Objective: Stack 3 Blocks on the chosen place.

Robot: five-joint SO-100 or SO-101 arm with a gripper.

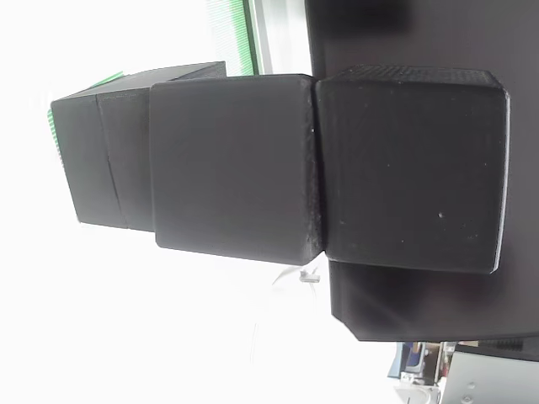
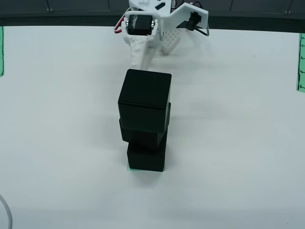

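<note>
**Three black cubes stand stacked on the striped patch**

From largest to smallest: the white table (image 2: 228, 143) spreads across the view from above, with a green strip (image 2: 301, 62) at its right edge. At the top of that view sits the white arm, its gripper (image 2: 155, 47) pointing down toward the stack and close to it — the fingers lie close together with nothing between them, though the angle makes the gap hard to judge.

The stack rises mid-table. The top block (image 2: 144, 95) overhangs the middle block (image 2: 143, 133), which sits slightly askew on the bottom block (image 2: 146, 157); all three touch. In the sideways close view the tower runs across the picture, and one end block (image 1: 101, 160) carries a thin seam line.

A sliver of the green-and-white striped patch (image 2: 128, 169) peeks out beneath the bottom block — the stack covers the rest.
</note>
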